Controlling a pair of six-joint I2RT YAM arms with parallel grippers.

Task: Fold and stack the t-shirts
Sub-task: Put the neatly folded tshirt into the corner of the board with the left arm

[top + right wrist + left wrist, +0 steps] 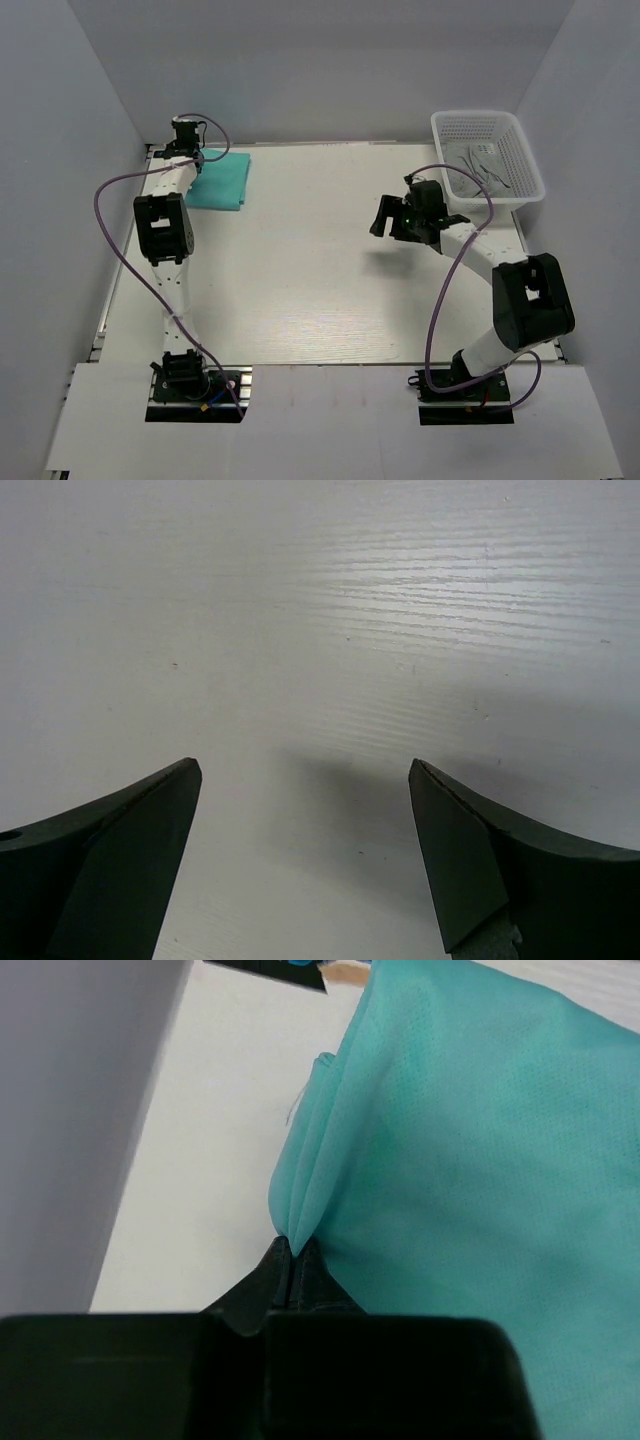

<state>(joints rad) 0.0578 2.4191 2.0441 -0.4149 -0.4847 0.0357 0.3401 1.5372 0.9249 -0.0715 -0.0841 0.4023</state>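
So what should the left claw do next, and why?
Probably open and let go: the left claw pinches the edge of the t-shirt, which already lies folded flat on the table at the far left. The right claw is open.

A: Where does the top view sit?
B: High above the near edge, looking down over the whole surface (320, 270).
A: And the wrist views?
B: Both are close-ups. One looks past the left gripper (292, 1246) onto the turquoise t-shirt (480, 1160), also seen far-left from above. The other looks past the right gripper (305, 768) onto the surface.
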